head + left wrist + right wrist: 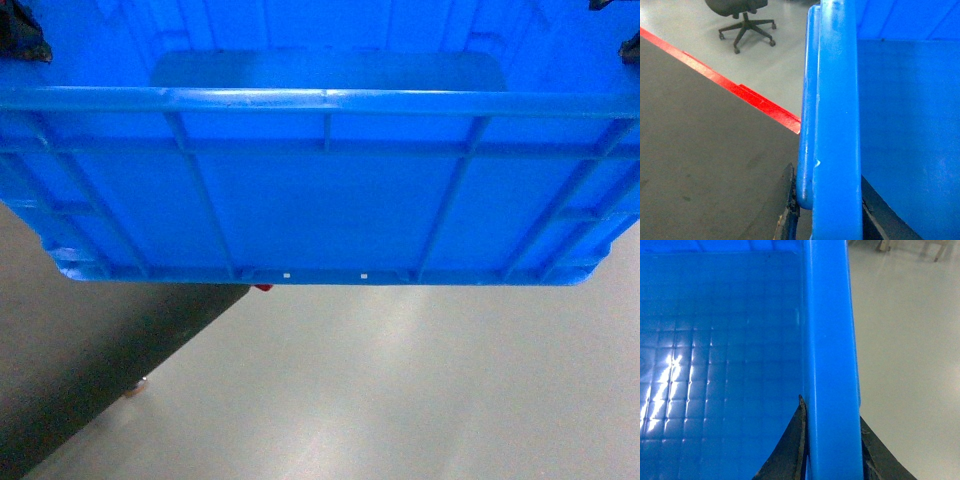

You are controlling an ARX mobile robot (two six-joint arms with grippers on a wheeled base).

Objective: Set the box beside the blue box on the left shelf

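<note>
The box (320,200), a large bright blue ribbed crate, fills the upper half of the head view and hangs above the floor. My left gripper (25,40) is at its left end. In the left wrist view this gripper (832,200) is shut on the box's thick rim (835,100), one dark finger (790,205) outside and one inside. My right gripper (630,45) holds the right end. In the right wrist view it (832,440) is shut on the rim (830,340), beside the gridded box floor (720,365). The left shelf and the blue box are out of view.
A dark raised surface (700,150) with a red tape edge (740,92) lies under the box's left side, also seen at lower left in the head view (90,370). A black office chair (742,15) stands beyond it. Pale grey floor (910,340) lies to the right.
</note>
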